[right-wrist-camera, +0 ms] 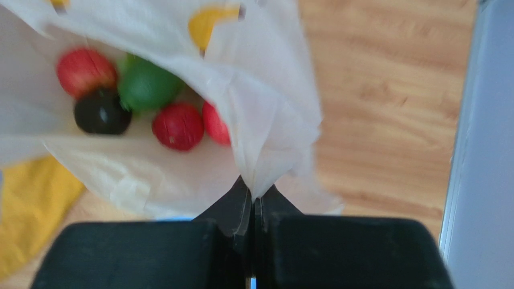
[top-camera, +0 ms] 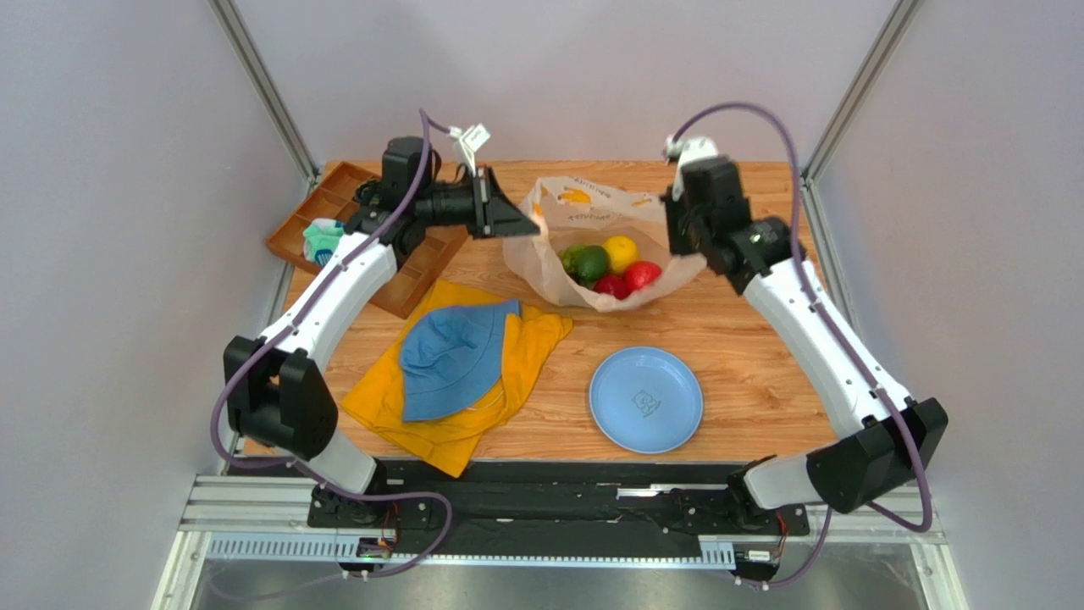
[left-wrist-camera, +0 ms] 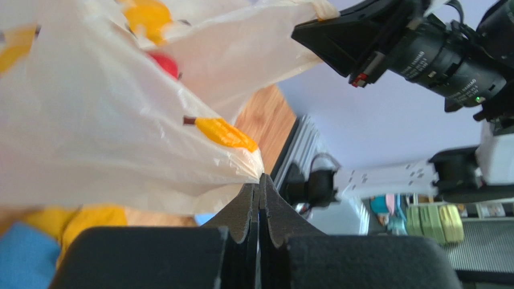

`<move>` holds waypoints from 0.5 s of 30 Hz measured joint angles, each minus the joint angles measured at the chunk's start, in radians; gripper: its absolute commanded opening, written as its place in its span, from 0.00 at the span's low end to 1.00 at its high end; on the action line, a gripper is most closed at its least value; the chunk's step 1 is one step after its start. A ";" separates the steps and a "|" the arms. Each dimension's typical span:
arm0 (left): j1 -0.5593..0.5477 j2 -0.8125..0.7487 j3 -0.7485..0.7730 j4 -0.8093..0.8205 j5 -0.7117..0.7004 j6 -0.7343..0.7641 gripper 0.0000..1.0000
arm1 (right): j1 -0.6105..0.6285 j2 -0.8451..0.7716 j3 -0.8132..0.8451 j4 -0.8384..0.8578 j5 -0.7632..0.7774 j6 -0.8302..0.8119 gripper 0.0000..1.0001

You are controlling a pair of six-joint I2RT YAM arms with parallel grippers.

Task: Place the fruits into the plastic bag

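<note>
While both grippers are fully closed, each pinches a fold of the plastic bag [top-camera: 532, 257], which sits at the far middle of the wooden table [top-camera: 744, 350]. The left gripper [left-wrist-camera: 260, 180] has its dark, wedge-shaped fingers pressed flat together on the bag's left edge, with a gathered point of thin film caught at their tips. The right gripper [right-wrist-camera: 252, 194] is likewise clamped on the bag's right edge, a pleated tuck of film running down between its fingers. The bag is crinkly, translucent cream-white film printed with small orange-yellow bananas, and its mouth is stretched open between the two grips.

Fruits lie inside on the bag's floor: a yellow lemon [top-camera: 620, 252], a smooth green oval fruit [right-wrist-camera: 146, 84], a glossy dark plum-like fruit [right-wrist-camera: 102, 112] and round red fruits [right-wrist-camera: 177, 126], clustered and touching one another. The right wrist view is somewhat blurred.

Near the bag, a round blue plate [top-camera: 645, 399] with a shallow rim rests on the wood-grain surface. To its left, a soft blue hat [top-camera: 456, 359] lies on a rumpled yellow cloth [top-camera: 433, 430]. A brown compartmented tray [top-camera: 325, 203] sits at the far left corner.
</note>
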 measured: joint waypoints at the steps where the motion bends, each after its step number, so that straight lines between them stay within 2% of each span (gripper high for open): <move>1: 0.000 0.021 0.039 0.030 -0.001 -0.032 0.00 | -0.026 0.020 0.084 -0.005 -0.010 -0.001 0.00; 6: 0.003 0.186 0.377 0.157 -0.005 -0.195 0.00 | -0.200 0.117 0.482 0.029 -0.094 0.014 0.00; 8: 0.009 0.216 0.449 0.217 -0.010 -0.252 0.00 | -0.252 0.137 0.551 0.038 -0.122 0.028 0.00; 12: 0.035 0.260 0.530 0.284 -0.024 -0.323 0.00 | -0.343 0.187 0.586 0.048 -0.184 0.060 0.00; 15: 0.047 0.337 0.583 0.309 -0.016 -0.334 0.00 | -0.380 0.234 0.526 0.082 -0.217 0.075 0.00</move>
